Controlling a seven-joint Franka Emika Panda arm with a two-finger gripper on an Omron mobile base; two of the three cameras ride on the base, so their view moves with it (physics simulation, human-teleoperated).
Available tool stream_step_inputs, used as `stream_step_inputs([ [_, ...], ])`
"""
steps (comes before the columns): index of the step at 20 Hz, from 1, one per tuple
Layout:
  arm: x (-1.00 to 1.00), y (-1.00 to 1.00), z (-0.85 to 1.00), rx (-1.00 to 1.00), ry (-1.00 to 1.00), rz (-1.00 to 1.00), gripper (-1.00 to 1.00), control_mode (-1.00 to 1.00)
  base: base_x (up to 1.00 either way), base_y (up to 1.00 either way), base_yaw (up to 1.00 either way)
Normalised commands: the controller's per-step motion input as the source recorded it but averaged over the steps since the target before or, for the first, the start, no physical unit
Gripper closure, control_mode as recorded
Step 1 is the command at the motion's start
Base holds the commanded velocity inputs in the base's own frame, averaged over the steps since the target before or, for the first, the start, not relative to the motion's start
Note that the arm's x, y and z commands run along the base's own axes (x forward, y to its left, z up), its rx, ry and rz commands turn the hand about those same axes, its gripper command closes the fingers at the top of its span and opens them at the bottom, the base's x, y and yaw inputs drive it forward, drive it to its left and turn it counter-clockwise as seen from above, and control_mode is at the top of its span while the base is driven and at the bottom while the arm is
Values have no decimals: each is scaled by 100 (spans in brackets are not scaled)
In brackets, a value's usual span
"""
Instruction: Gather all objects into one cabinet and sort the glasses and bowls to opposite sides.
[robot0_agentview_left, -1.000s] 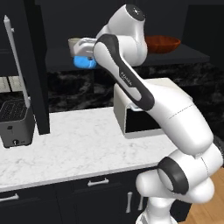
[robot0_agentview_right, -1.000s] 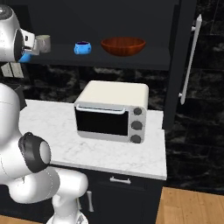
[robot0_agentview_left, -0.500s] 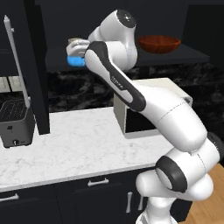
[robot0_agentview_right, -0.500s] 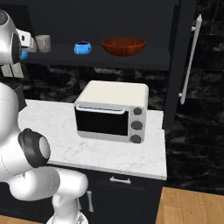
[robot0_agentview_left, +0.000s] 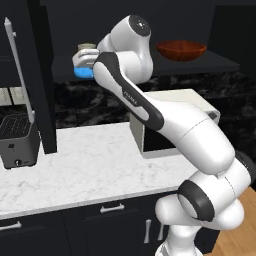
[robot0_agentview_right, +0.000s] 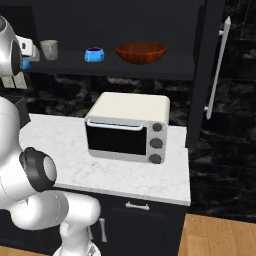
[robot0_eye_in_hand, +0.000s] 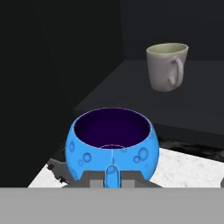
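My gripper (robot0_eye_in_hand: 111, 176) is shut on the handle of a small bright blue mug (robot0_eye_in_hand: 111, 142) with a dark inside. It holds that mug at the front left edge of the cabinet's dark shelf (robot0_eye_in_hand: 197, 105). The off-white mug (robot0_eye_in_hand: 166, 66) stands upright further back on the shelf. From the left base, the held mug (robot0_agentview_left: 82, 73) hangs under my hand (robot0_agentview_left: 85, 61), with the off-white mug (robot0_agentview_left: 86, 47) just behind. From the right base, the shelf carries the off-white mug (robot0_agentview_right: 49, 49), a second blue mug (robot0_agentview_right: 94, 54) and the reddish-brown bowl (robot0_agentview_right: 141, 52); the held mug (robot0_agentview_right: 25, 64) is at the left edge.
A white toaster oven (robot0_agentview_right: 127, 127) sits on the marble counter (robot0_agentview_right: 165, 175) under the shelf. A dark toaster (robot0_agentview_left: 17, 140) stands at the counter's left. The cabinet doors stand open, their silver bar handles (robot0_agentview_left: 17, 65) (robot0_agentview_right: 217, 70) at either side.
The hand has carried the blue mug a little leftward along the shelf front, and the elbow has shifted slightly left and down with it. The grip stays shut.
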Motion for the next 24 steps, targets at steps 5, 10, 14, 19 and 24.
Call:
stream_step_inputs([
  [5,0,-1,0,0,0,0,100,-100,0,0,0],
  [10,3,0,-6,0,0,0,100,-100,0,0,0],
  [14,21,-1,-25,-5,0,0,100,-100,0,0,0],
  [19,34,0,-21,-1,0,0,100,-100,0,0,0],
  [24,38,0,-1,0,0,0,100,-100,0,0,0],
])
